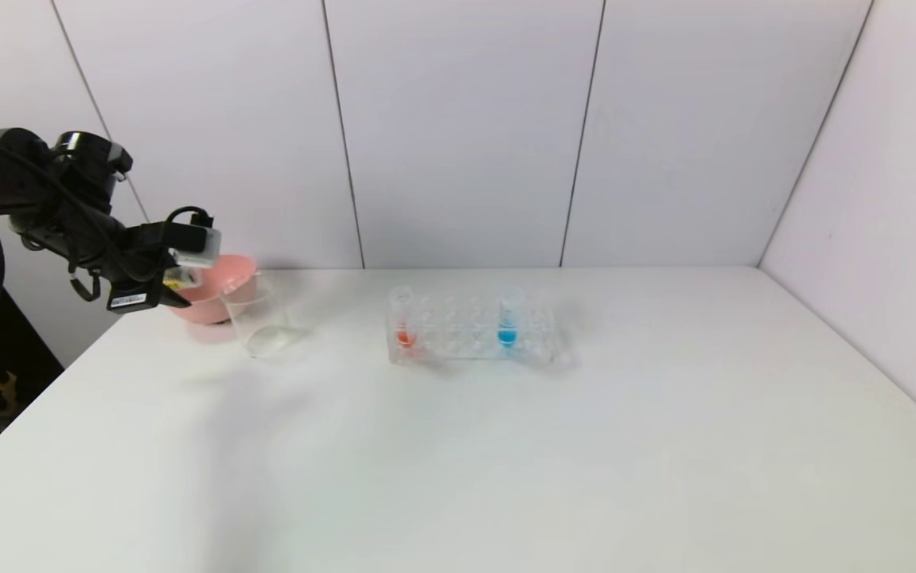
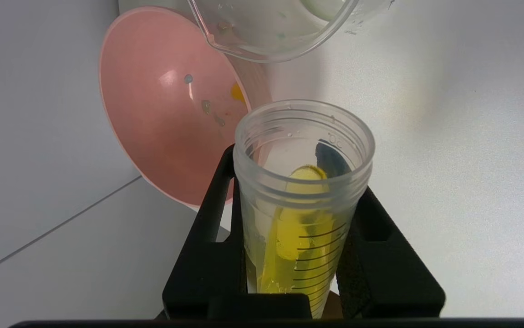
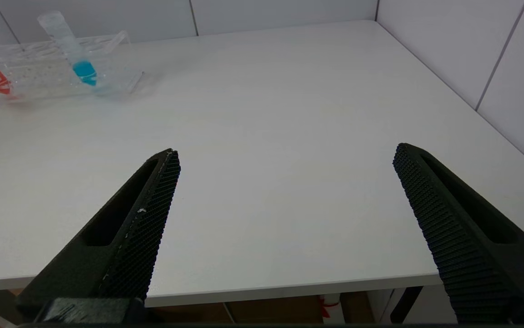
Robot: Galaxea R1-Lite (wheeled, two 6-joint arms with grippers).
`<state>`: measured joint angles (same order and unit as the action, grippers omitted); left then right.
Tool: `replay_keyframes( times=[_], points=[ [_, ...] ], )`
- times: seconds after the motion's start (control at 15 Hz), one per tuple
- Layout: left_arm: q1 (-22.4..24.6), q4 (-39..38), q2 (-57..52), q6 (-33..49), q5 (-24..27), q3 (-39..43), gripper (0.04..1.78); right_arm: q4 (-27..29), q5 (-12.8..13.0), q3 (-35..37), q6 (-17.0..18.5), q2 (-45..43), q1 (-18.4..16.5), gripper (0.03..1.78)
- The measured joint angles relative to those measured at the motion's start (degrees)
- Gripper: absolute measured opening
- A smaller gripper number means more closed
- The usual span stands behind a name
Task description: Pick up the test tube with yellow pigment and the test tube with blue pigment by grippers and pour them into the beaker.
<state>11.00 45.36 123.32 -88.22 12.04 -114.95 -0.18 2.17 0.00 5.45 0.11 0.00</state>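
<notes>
My left gripper (image 1: pixel 175 282) is at the table's far left, raised beside the beaker (image 1: pixel 263 322), and is shut on the test tube with yellow pigment (image 1: pixel 180 277). In the left wrist view the gripper (image 2: pixel 299 182) clamps that tube (image 2: pixel 305 218), which is tilted, with yellow liquid lying along its wall; its open mouth points toward the beaker's rim (image 2: pixel 271 41). The test tube with blue pigment (image 1: pixel 508 322) stands in the clear rack (image 1: pixel 469 330); it also shows in the right wrist view (image 3: pixel 77 59). My right gripper (image 3: pixel 287 152) is open and empty over the table's near edge, out of the head view.
A pink bowl (image 1: pixel 219 286) stands just behind the beaker, also in the left wrist view (image 2: pixel 170 114). A tube with red liquid (image 1: pixel 404 322) stands at the rack's left end. White walls close the table at the back and right.
</notes>
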Motion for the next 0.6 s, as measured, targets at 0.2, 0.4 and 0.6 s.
replay_keyframes(
  times=[0.2, 0.4, 0.6],
  points=[
    [-0.9, 0.3, 0.2, 2.7, -1.9, -0.6, 0.54, 0.0, 0.0, 0.0, 0.0, 0.0, 0.0, 1.71],
    [-1.8, 0.0, 0.5, 4.9, -2.9, -0.8, 0.54, 0.0, 0.0, 0.0, 0.0, 0.0, 0.0, 1.71],
    [-2.2, 0.0, 0.8, 5.6, -5.0, -0.8, 0.54, 0.0, 0.0, 0.0, 0.0, 0.0, 0.0, 1.71]
  ],
)
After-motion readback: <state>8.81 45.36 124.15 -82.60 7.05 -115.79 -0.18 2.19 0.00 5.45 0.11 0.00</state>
